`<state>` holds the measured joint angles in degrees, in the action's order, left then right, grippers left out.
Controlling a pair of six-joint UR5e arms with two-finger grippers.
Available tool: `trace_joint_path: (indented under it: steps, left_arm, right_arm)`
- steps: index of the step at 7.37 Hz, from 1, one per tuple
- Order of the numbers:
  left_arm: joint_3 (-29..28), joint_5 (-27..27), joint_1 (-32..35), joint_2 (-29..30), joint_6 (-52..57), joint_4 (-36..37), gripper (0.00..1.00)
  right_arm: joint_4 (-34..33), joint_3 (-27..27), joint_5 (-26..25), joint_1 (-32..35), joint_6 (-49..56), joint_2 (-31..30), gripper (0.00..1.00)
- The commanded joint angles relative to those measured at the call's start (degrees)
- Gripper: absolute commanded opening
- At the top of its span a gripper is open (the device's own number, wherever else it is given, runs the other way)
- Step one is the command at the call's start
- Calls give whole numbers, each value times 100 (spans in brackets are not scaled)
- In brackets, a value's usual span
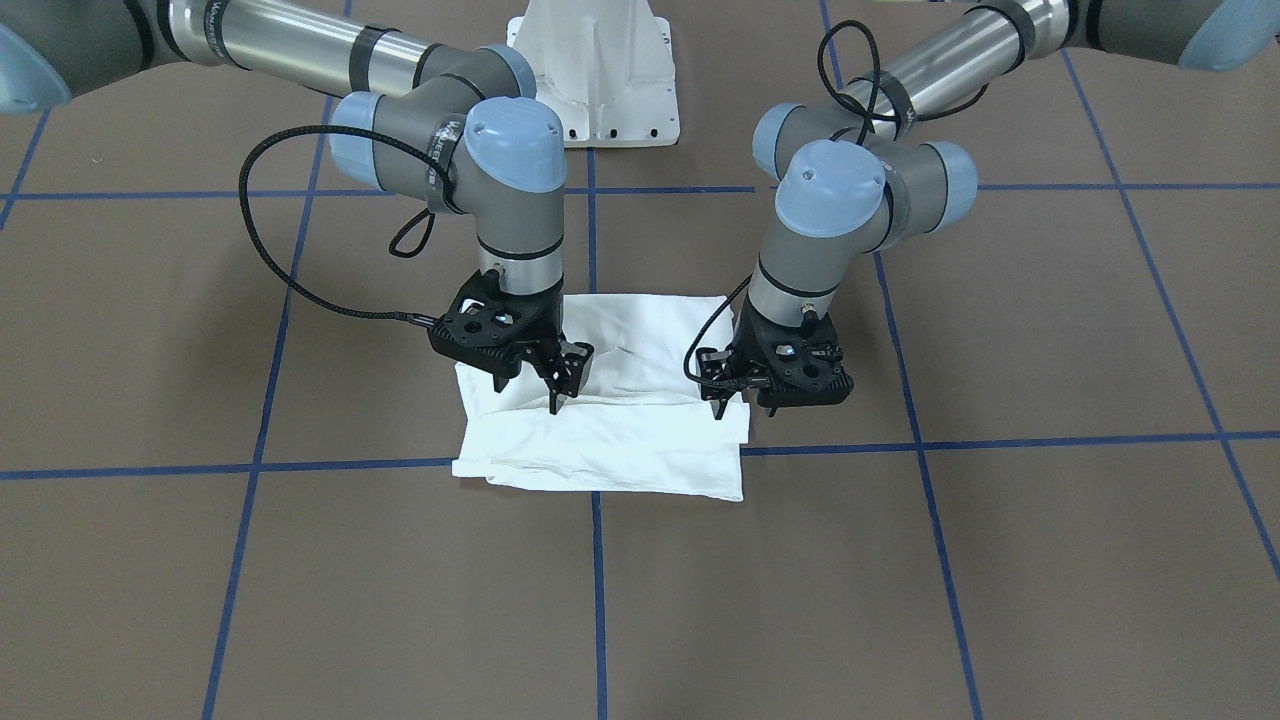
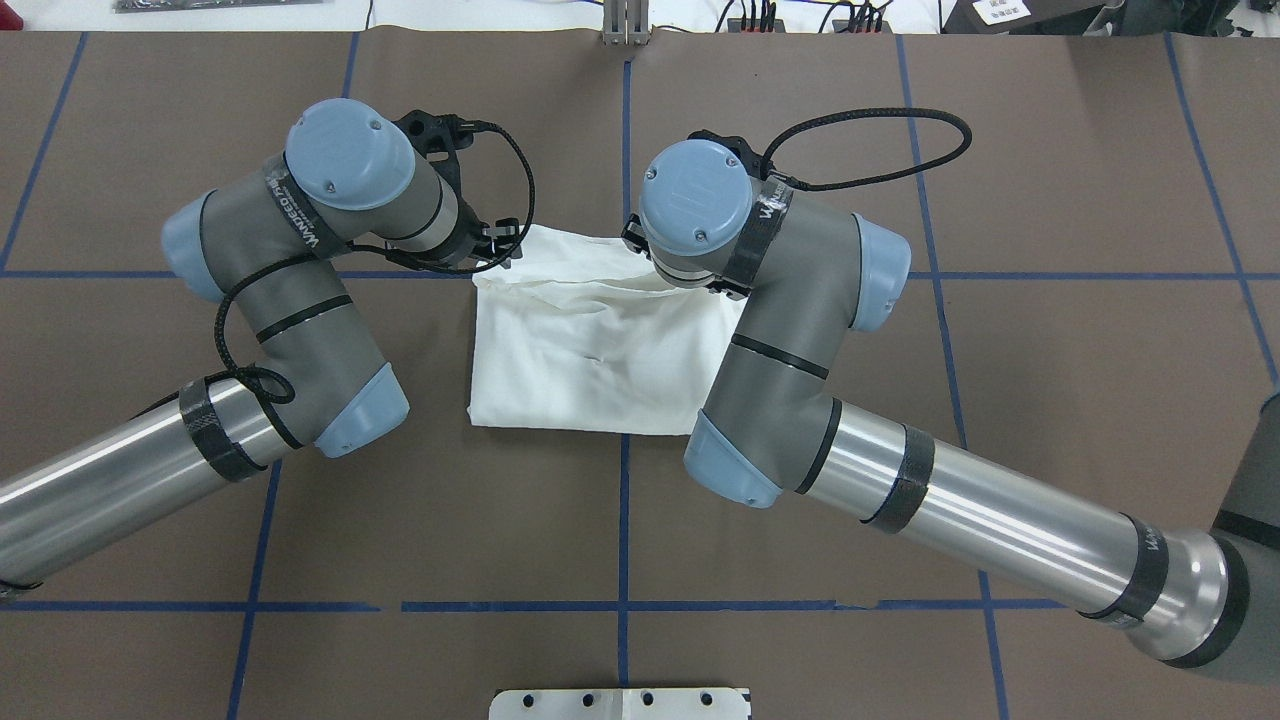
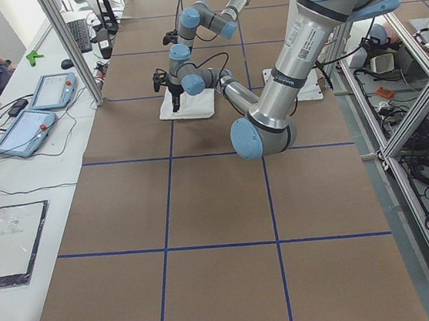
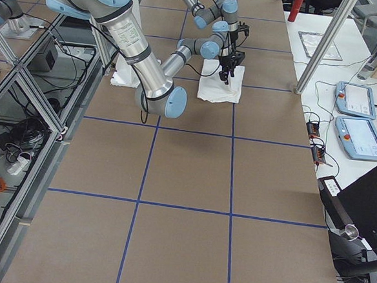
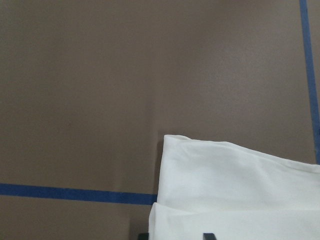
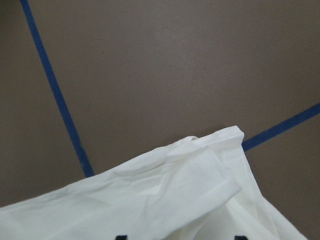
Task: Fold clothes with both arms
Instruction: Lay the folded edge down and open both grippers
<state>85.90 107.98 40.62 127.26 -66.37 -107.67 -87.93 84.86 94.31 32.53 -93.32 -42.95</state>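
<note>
- right gripper (image 1: 527, 392) points straight down at the white shirt (image 1: 600, 450) with its fingers spread wide. In its wrist view the 2 fingertips (image 6: 241, 237) peek in at the bottom edge, well apart, with cloth between them
- left gripper (image 1: 740, 402) is the same deal near the shirt's opposite side edge: pointing down, fingers parted but with a narrower gap. Its fingertips (image 5: 209, 235) show apart over the cloth too
- honestly can't tell if any of the tips touch the fabric or sit just above it
- shirt is folded into a rough rectangle and lies flat mid-table, right on a crossing of the blue tape lines (image 1: 350, 467). A crease runs across it from 1 gripper to the other
- right arm (image 1: 300, 50) and left arm (image 1: 940, 60) come in from either side, elbows bent, wrists hanging over the shirt
- everything sits on the brown table (image 1: 1000, 560), and the white pedestal base (image 1: 600, 90) is at the robot's edge, well apart from the shirt
</note>
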Motion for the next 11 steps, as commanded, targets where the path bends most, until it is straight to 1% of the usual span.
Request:
trace_joint_path:
  steps: [1,2,3,4,5,6,7,9,10,11]
  left_arm:
    - [277,468,278,-383,1009,9,100]
    - [278,487,332,-395,1064,9,100]
    - [287,487,324,-395,1065,9,100]
    - [296,487,332,-404,1065,9,100]
    - [305,487,332,-404,1065,9,100]
    - [331,487,332,-412,1065,18,100]
    - [340,487,332,-412,1056,18,100]
    - [523,496,332,-526,1056,35,100]
    - [568,496,332,-553,1056,53,100]
    - [568,496,332,-562,1039,53,100]
  right_arm:
    - [-4,4,-18,-412,59,50,100]
    - [-4,-39,-279,-667,364,59,100]
    - [-4,-118,-482,-739,1080,59,100]
    - [4,-363,-588,-731,1401,85,100]
    - [100,-748,-981,-722,1543,285,100]
    - [406,-1265,-1124,-670,1588,470,100]
    - [791,-1618,-1134,-495,1762,533,100]
    - [997,-2356,-1423,-91,2149,787,100]
    - [1093,-2595,-1442,128,2429,910,100]
    - [1155,-2624,-1381,348,2650,981,100]
